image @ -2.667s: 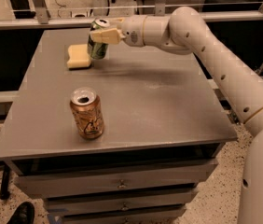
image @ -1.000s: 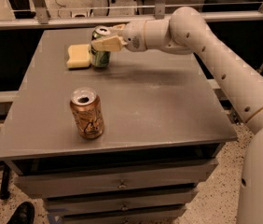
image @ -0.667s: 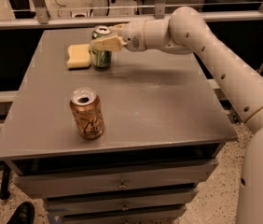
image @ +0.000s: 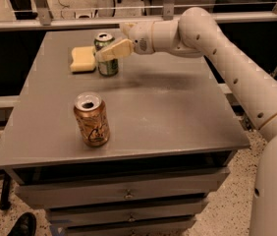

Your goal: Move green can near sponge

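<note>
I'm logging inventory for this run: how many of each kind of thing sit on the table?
Cans: 2, the green can and the orange-tan can
Sponges: 1, the sponge, just beside the green can
Total: 3 on the table
The claw is at the green can, toward the table's far edge.

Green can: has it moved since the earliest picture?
Yes. Against the sponge, the green can has come down and now stands on the table just beside it, with the hand at it.
</note>
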Controlling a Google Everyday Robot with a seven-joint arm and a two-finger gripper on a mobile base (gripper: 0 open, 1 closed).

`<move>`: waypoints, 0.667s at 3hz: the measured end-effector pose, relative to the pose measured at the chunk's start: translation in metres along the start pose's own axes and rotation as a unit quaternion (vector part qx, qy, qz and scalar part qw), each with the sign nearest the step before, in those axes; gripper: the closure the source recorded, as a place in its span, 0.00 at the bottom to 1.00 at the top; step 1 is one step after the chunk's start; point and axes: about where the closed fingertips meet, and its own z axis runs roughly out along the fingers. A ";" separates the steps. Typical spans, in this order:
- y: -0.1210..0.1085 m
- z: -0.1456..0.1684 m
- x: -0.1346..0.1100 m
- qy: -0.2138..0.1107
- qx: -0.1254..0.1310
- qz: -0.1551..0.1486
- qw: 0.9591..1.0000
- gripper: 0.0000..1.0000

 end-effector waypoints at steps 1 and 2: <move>-0.008 -0.023 0.005 -0.008 0.032 0.008 0.999 0.00; -0.027 -0.078 0.018 -0.010 0.103 0.011 0.995 0.00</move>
